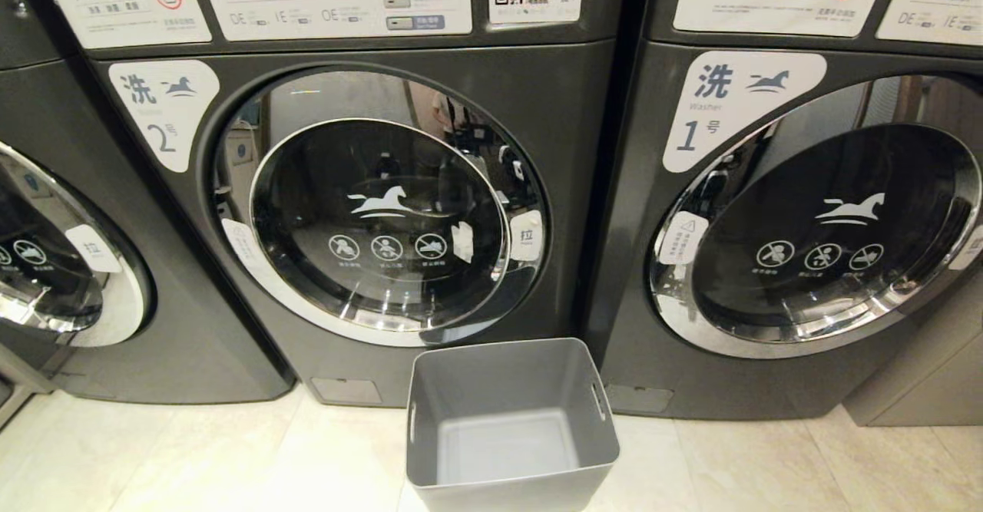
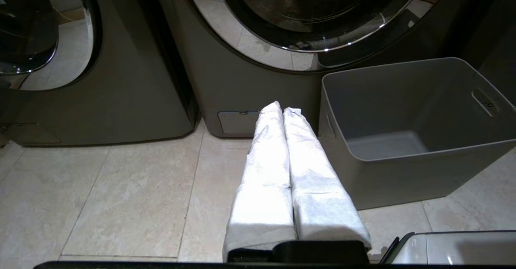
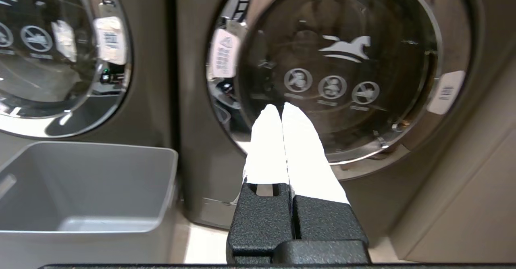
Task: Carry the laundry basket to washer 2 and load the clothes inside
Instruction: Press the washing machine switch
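The grey plastic rectangular laundry basket (image 1: 512, 427) with slot handles stands on the pale tiled floor (image 1: 192, 458), just in front of the gap between the dark grey front-loading washer marked 2 (image 1: 369, 189) and the one marked 1 (image 1: 806, 205). Its inside looks bare; no denim garment shows in any view, and through the dark glass of the closed round door of washer 2 (image 1: 380, 220) I cannot tell whether it lies in the drum. The left gripper (image 2: 282, 109) hangs low beside the basket, its white-wrapped jaws pressed together on nothing; the right gripper (image 3: 276, 107) points at washer 1's door, jaws likewise together and empty. Judging from this, the loading seems finished or the garment is missing. The risks now: a gripper swinging sideways could knock the light basket over, and if the door is only pushed to, not latched, the machine would not start.
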You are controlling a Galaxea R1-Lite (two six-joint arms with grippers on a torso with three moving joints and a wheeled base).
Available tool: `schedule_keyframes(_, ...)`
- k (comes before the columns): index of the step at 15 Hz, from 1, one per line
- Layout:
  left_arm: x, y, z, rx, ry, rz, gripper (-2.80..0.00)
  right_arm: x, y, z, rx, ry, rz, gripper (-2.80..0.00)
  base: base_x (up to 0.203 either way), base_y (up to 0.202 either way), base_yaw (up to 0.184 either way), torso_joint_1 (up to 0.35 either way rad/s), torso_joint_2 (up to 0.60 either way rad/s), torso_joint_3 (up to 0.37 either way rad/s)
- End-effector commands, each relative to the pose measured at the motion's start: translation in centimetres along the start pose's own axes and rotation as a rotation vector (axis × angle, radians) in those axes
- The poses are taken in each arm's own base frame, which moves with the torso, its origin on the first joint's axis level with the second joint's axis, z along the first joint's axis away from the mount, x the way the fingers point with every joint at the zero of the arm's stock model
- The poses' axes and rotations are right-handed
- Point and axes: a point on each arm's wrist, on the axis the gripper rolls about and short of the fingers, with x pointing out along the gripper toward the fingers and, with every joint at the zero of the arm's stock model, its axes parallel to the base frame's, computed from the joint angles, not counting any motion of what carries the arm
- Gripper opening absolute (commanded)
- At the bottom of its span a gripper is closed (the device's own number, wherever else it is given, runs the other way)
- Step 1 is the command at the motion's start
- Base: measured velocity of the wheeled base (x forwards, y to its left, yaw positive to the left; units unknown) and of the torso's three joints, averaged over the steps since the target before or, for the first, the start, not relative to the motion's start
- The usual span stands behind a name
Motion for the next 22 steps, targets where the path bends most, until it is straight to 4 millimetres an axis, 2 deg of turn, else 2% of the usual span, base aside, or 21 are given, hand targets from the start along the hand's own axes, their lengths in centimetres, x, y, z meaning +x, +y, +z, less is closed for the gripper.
schedule_keyframes(1, -0.01, 0.00, 0.00, 0.000, -0.001, 0.000, -2.80, 0.06, 0.16, -1.14, 0.003, 0.039, 0.006, -2.80, 0.000, -0.197, 0.000, 0.006, -0.01, 0.002)
schedule_keyframes(15, -0.01, 0.00, 0.00, -0.016, -0.002, 0.002, -2.80, 0.06, 0.16, -1.15, 0.006, 0.040, 0.007, -2.80, 0.000, -0.194, 0.001, 0.003, 0.00, 0.003)
schedule_keyframes(22, -0.01, 0.02, 0.03, -0.068, -0.005, 0.008, -2.80, 0.06, 0.16, -1.15, 0.008, 0.040, 0.007, -2.80, 0.000, -0.018, 0.000, -0.001, 0.00, 0.000)
